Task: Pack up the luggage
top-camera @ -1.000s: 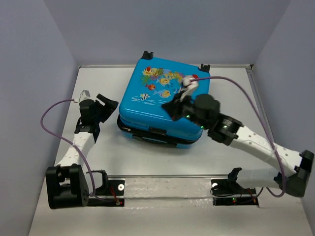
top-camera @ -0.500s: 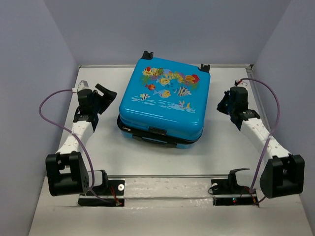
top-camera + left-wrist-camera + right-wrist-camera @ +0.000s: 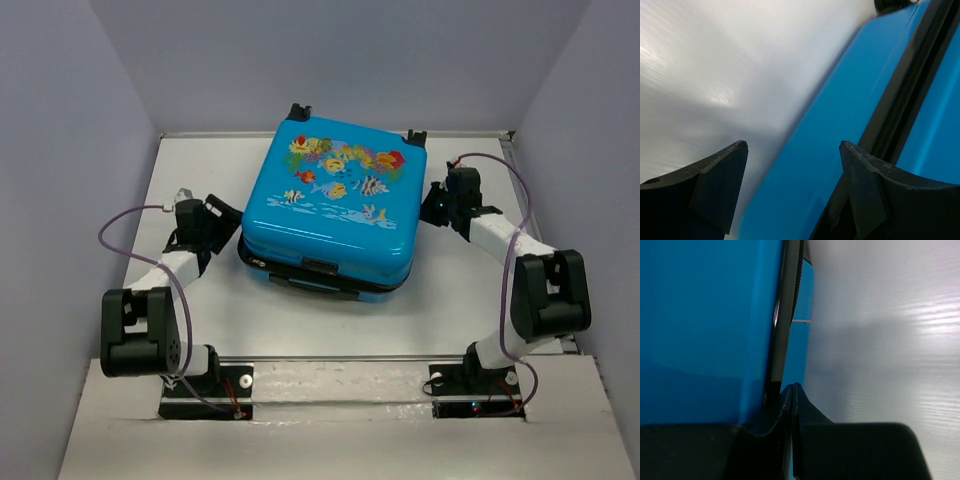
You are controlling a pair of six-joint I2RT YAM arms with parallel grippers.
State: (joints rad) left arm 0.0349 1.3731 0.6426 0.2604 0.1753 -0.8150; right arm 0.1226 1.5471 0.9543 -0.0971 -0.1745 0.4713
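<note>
Left claw [image 3: 792, 145]: fingers apart and holding nothing. It sits low at the left flank of the luggage [image 3: 830, 125], with one finger in front of the dark seam band.
Right claw [image 3: 792, 388]: fingers pressed together and empty, tip aimed along the zip line on the case's right flank. I cannot tell if it touches.
Luggage position: centre of the overhead view, flat on the table [image 3: 200, 310], fish face up, shell shut, wheels at the upper edge.
Step in hand: probably pushing the case to turn it straight, one claw on each flank.
Doing it well: keep both claws level with the seam, brace one flank while the other acts, and move slowly.
Risk: the smooth hard shell will likely skid if pushed from one side only.
Metal rail [image 3: 340, 375]: lower frame, carrying both arm bases.
Table surface: pale grey with soft glare patches.
Walls [image 3: 330, 60]: plain lavender-grey at the left, top and right of the frame.
</note>
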